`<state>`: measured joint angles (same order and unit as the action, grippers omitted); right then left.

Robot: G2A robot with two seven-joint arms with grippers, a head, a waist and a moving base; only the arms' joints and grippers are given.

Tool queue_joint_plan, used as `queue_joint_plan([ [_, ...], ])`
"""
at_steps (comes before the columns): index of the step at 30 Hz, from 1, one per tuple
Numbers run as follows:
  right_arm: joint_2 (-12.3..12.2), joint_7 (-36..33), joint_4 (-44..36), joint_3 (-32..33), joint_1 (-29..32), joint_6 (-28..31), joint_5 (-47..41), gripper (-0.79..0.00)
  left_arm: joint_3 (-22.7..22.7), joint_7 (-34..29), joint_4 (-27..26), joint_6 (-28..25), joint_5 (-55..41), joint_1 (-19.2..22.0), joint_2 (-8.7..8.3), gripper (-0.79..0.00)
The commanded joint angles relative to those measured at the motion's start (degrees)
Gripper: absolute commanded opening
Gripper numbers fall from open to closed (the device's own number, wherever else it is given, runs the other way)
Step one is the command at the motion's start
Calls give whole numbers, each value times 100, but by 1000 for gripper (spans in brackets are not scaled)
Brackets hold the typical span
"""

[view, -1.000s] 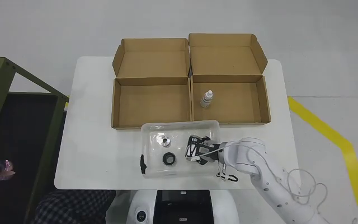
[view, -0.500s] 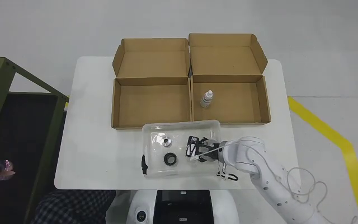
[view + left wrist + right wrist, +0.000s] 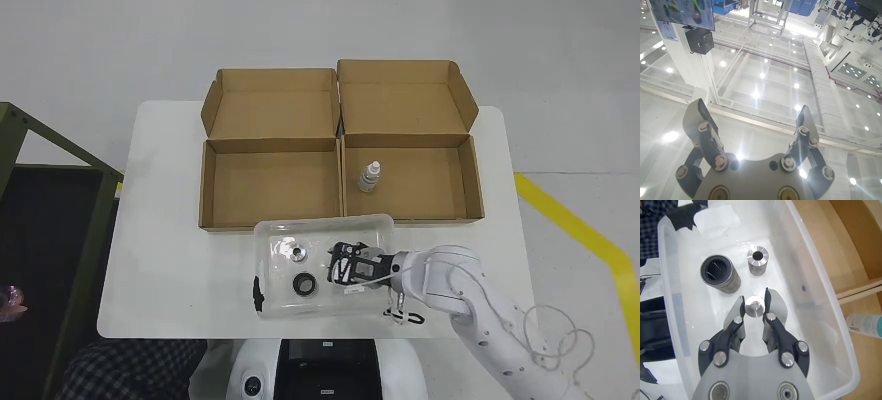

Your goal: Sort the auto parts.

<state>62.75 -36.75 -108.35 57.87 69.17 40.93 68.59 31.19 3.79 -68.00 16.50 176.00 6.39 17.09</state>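
A clear plastic bin (image 3: 265, 235) at the table's front holds a black-ended linear bearing (image 3: 720, 273) (image 3: 303, 285), a steel bushing with a bore (image 3: 757, 260) (image 3: 294, 251) and a small round metal part (image 3: 754, 308). My right gripper (image 3: 754, 303) (image 3: 340, 268) is down inside the bin, with both fingers pressed against the sides of the small round part. The part is lifted well off the bin floor. My left gripper (image 3: 751, 111) points up at the ceiling, open and holding nothing.
Two open cardboard boxes sit behind the bin: the left one (image 3: 270, 188) has nothing in it, and the right one (image 3: 420, 185) holds a small white bottle (image 3: 369, 177) (image 3: 865, 325). A small black piece (image 3: 405, 318) hangs from my right arm near the table's front edge.
My right gripper's fingers have drawn together onto the small round part and the gripper has shifted slightly left in the bin. Bearing and bushing have not moved.
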Motion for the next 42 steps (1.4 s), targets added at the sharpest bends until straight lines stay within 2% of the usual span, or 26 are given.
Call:
queue_joint_plan([
  [1, -10, 157, -70, 69, 25, 0, -65, -785, 0, 0, 0, 0, 0, 0, 0, 0],
  [7, -55, 1001, -225, 439, 205, 167, -614, -785, 0, 0, 0, 0, 0, 0, 0, 0],
  [13, -114, 1489, -197, 864, 278, 468, -1274, -785, 0, 0, 0, 0, 0, 0, 0, 0],
  [20, -145, 2205, -264, 1383, 366, 361, -1981, -785, 0, 0, 0, 0, 0, 0, 0, 0],
  [29, -127, 3453, -406, 1808, 689, 232, -2307, -785, 0, 0, 0, 0, 0, 0, 0, 0],
  [42, -99, 3963, -375, 1962, 776, 378, -2628, -785, 0, 0, 0, 0, 0, 0, 0, 0],
])
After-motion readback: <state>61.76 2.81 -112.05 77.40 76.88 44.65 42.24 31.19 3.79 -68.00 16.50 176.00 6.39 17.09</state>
